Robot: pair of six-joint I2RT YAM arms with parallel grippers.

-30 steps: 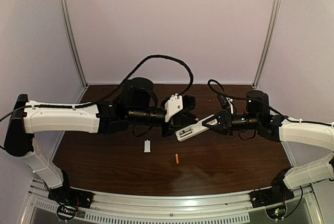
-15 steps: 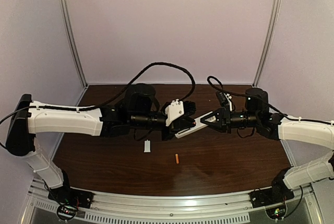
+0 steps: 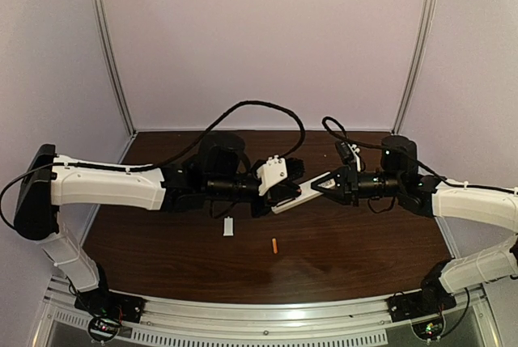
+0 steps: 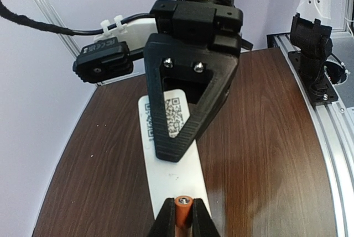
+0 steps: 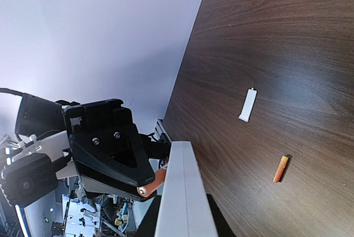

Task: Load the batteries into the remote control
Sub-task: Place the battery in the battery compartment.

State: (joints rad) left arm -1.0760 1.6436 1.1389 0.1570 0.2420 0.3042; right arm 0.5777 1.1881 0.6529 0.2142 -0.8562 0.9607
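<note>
My right gripper (image 3: 312, 191) is shut on the white remote control (image 3: 293, 199) and holds it in the air above the table's middle; the remote also shows in the left wrist view (image 4: 174, 179) and edge-on in the right wrist view (image 5: 182, 193). My left gripper (image 4: 182, 220) is shut on one orange battery (image 4: 183, 210), its tip against the remote's near end; that battery also shows in the right wrist view (image 5: 152, 183). A second orange battery (image 3: 274, 245) lies on the table, also in the right wrist view (image 5: 281, 169).
A small white cover plate (image 3: 228, 226) lies on the dark wooden table (image 3: 356, 250) left of the loose battery, also seen in the right wrist view (image 5: 248, 105). An aluminium rail (image 3: 259, 319) runs along the near edge. Pale walls enclose the back and sides.
My left gripper has moved right with its battery until it meets the remote's end. My right gripper has lifted the remote slightly and tilted it toward the left gripper.
</note>
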